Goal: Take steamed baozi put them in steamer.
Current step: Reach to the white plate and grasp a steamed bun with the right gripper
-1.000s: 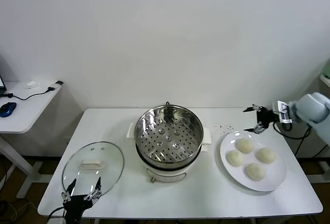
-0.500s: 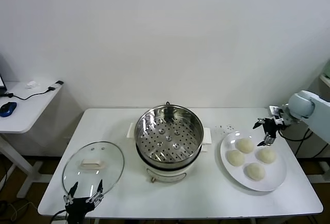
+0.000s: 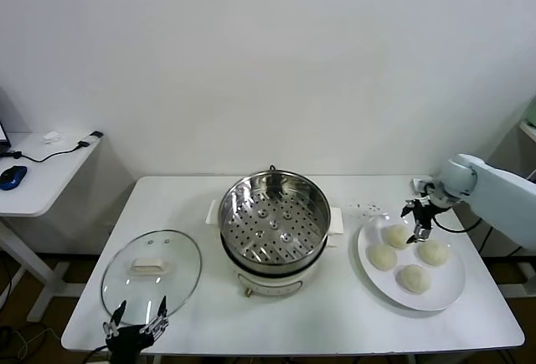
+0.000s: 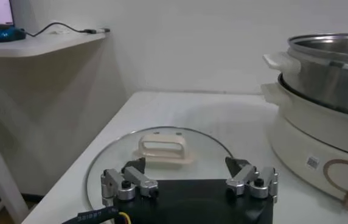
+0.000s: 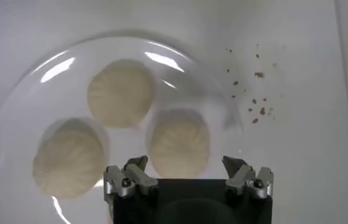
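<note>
Right wrist view: fourth baozi (image 5: 70,163) hidden, gripper (image 5: 186,172) open.

Lay flat on the white tabletop (image 3: 352,314): a round glass lid (image 3: 152,273) with a white handle. Rested well across that tabletop from the lid: a white plate (image 3: 444,293). Stood beyond the lid: a side desk (image 3: 33,188) carrying a blue mouse (image 3: 12,176) and cable (image 3: 50,154).
</note>
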{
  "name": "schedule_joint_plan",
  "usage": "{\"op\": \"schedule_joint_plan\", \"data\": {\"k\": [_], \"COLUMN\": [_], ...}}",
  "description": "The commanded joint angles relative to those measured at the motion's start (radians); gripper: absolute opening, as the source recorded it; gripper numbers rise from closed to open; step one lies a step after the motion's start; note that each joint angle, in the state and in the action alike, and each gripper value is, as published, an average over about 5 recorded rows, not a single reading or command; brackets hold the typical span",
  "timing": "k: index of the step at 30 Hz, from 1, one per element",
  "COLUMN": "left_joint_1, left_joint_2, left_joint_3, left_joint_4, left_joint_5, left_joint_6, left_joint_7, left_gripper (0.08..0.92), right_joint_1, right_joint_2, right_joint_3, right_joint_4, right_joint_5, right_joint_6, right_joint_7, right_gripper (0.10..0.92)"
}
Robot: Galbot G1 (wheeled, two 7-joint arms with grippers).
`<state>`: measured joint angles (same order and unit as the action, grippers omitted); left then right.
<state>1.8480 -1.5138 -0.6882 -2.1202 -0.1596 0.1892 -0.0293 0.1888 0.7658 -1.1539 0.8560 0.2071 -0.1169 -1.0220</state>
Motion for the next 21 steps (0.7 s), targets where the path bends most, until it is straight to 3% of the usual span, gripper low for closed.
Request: {"op": "schedule_joint_plan", "data": {"k": [1,9,16,21], "left_joint_1": [0.000,-0.001,0.000,0.002], "left_joint_2": [-0.002,-0.004,-0.008,-0.009], "left_joint_3": [0.003,0.005,0.004,0.002], "left_joint_4": [0.002,-0.003,-0.003,-0.006], "left_joint_5": [0.004,0.008,0.012,0.013], "left_joint_6": [0.003,0.008,0.013,0.014], "left_joint_7": [0.000,0.001,-0.005,-0.011], "left_gripper": [0.823,0.823,0.823,0.823], "right_joint_1": [-0.030,-0.042,-0.046,0.022], "right_joint_2": [0.047,0.055,0.054,0.014], "right_joint_3": [0.013,0.029,0.046,0.018], "right_joint_4": [-0.059,-0.057,-0.054,0.018], "right_joint_5": [-0.020,-0.022,-0.039,-0.010], "right_joint_6": [-0.014,-0.014,-0.014,-0.012], "right_joint_7": [0.002,-0.010,-0.005,-0.028], "right_gripper": [0.823,0.818,0.683,0.655]}}
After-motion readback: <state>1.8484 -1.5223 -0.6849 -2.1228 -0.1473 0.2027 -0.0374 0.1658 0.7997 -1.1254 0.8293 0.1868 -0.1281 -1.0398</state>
